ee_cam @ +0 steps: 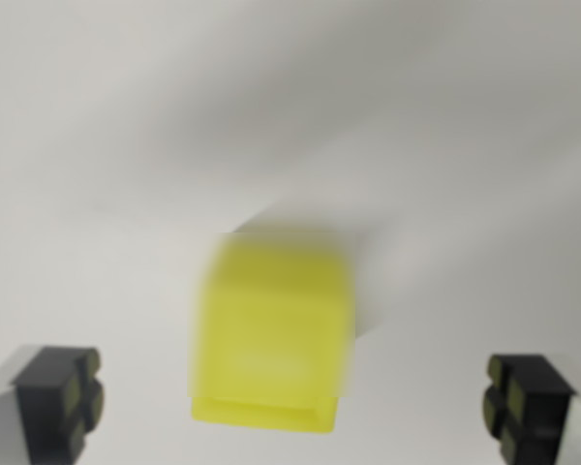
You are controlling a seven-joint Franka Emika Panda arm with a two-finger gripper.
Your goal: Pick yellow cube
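Observation:
A yellow cube (273, 332) lies on a white surface (126, 145) in the lower middle of the wrist view, blurred. My gripper (295, 402) is open and sits wide around it. One dark finger (60, 399) shows at the wrist view's lower left and the other at the lower right, each well apart from the cube's sides. The cube lies between them, slightly nearer the left finger. Nothing is held.
The white surface fills the background. A soft grey shadow (300, 218) falls behind the cube and slants toward the upper right.

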